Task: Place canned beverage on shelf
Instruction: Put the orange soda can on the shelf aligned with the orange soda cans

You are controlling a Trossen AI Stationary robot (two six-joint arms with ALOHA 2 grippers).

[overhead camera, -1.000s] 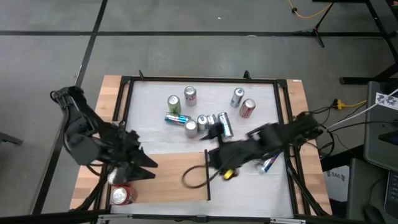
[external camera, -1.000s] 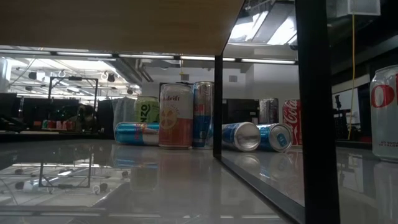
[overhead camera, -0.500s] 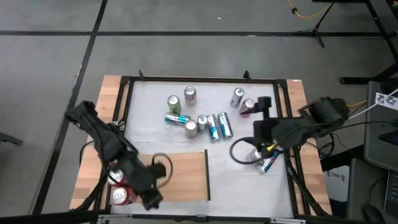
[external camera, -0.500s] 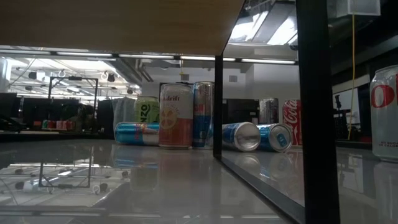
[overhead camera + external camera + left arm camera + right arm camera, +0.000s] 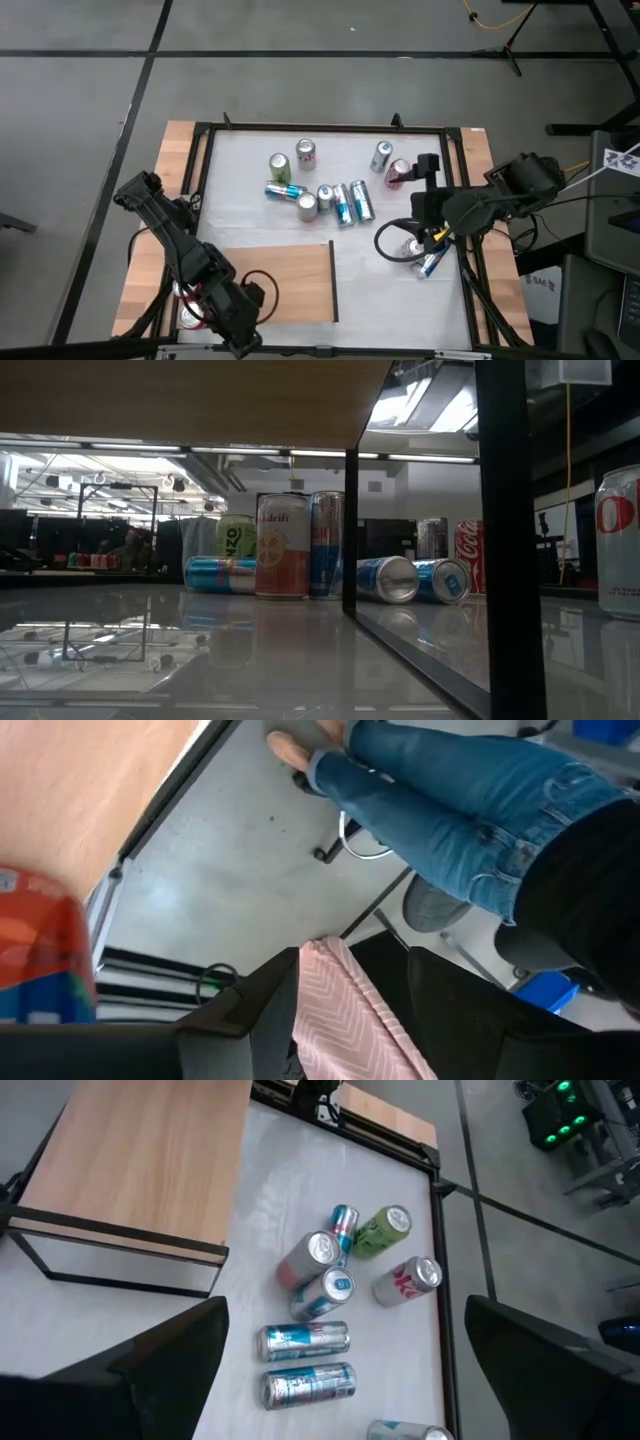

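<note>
Cans crowd the middle and far half of the white surface [image 5: 390, 290] in our overhead view: a green one [image 5: 279, 166] and a silver one [image 5: 305, 153] upright at about 11 o'clock, blue-and-silver ones [image 5: 346, 201] lying at centre, a red one [image 5: 397, 173] near 2 o'clock. The shelf [image 5: 290, 280], a light wood panel on a black frame, fills the 7 o'clock corner; we see red cans on top of it.

The left claw [image 5: 240, 325] sits at the surface's near edge by that corner, half open; whether it grips anything we cannot tell. In its wrist view an orange-red can [image 5: 40, 955] shows at the edge of the picture, and a person in blue jeans [image 5: 450, 805] stands beyond.

The right claw [image 5: 425, 175] hovers at 3 o'clock with its fingers [image 5: 165, 1360] spread wide and empty.

At surface height we see a dim room with ceiling lights [image 5: 430, 405] behind.
</note>
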